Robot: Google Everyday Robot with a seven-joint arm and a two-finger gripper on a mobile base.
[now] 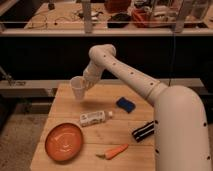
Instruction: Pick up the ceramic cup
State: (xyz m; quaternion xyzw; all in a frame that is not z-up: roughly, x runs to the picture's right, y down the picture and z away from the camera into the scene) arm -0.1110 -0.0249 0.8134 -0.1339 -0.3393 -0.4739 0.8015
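Observation:
The ceramic cup is small, plain white and slightly tapered. It hangs a little above the far left part of the wooden table, tilted slightly. My gripper is at the end of the white arm that reaches in from the right. It is shut on the cup's right rim and holds it off the tabletop.
An orange plate sits at the front left. A white bottle with a label lies mid-table. A blue sponge, a black object and a carrot are to the right and front. A dark shelf runs behind the table.

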